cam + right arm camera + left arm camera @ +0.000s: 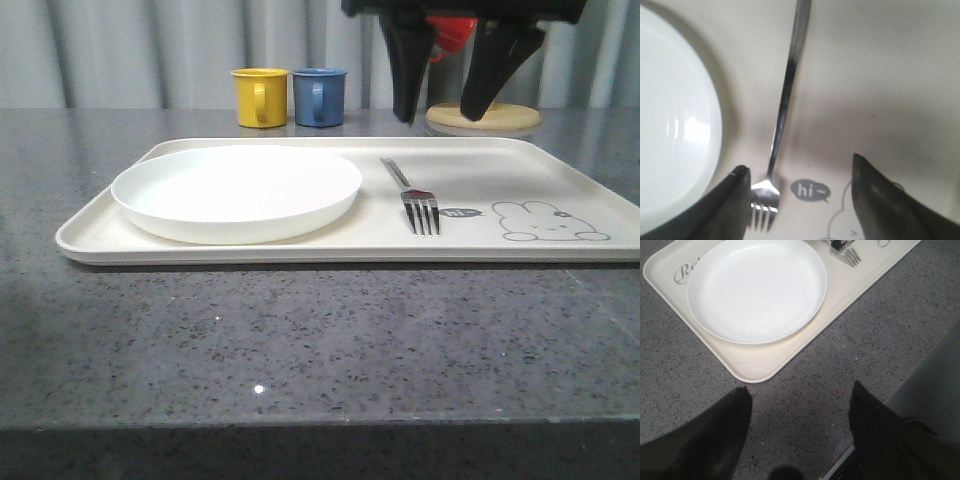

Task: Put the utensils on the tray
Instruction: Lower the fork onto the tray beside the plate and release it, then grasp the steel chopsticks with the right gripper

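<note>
Two task things lie on the tray [200, 255] now: the plate [237, 190] and the fork [412, 195]. The right gripper [440, 110] hangs above the tray with its jaws spread wide and nothing between them. In its wrist view the fork handle runs up through the gap, while the tines sit just beside one fingertip [735, 200], and the plate lies outside that same finger.

The left gripper [800, 410] is also wide open and empty, poised over bare counter [865, 340], with the tray's near corner just beyond its tips.

The fork looks thin, stiff, light and slick, lying flat on smooth plastic, so it would probably skid or spin if pinched off-centre; mid-handle, across the narrow width, seems the safest hold. The plate looks rigid and shallow, likely breakable; its rim is the only grip.
</note>
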`<state>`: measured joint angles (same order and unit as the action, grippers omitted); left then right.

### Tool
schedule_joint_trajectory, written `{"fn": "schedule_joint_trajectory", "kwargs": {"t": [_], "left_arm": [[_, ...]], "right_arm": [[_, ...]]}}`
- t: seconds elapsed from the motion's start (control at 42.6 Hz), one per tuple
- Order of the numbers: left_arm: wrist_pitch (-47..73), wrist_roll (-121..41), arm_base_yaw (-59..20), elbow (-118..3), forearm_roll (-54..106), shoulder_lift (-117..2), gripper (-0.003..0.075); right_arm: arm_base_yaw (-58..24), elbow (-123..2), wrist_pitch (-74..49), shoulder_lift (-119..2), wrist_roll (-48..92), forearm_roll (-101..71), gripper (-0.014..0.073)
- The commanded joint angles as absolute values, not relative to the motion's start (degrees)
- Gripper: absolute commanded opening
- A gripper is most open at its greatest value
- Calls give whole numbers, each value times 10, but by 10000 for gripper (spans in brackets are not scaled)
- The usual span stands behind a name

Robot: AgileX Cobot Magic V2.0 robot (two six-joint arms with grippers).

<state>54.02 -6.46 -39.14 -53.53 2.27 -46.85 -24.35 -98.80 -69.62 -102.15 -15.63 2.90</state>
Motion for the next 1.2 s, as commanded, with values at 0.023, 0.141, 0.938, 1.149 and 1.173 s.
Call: {"fn": "schedule_joint_trajectory", "kwargs": {"t": [0.023, 0.141, 0.938, 1.149, 1.173], "left_arm": [[505, -57, -396, -550, 26, -468, 416], [505, -57, -396, -550, 26, -468, 416], [505, -57, -396, -550, 26, -468, 416], [505, -57, -396, -550, 26, -468, 416], [505, -57, -396, -550, 26, -468, 416]], "right_arm": [[-201, -976, -699, -951, -94, 40, 470], [-143, -938, -703, -915, -64, 38, 470], [97, -785, -636, -943, 31, 6, 468], [97, -785, -627, -959, 38, -18, 360], [97, -785, -627, -959, 38, -18, 335]]}}
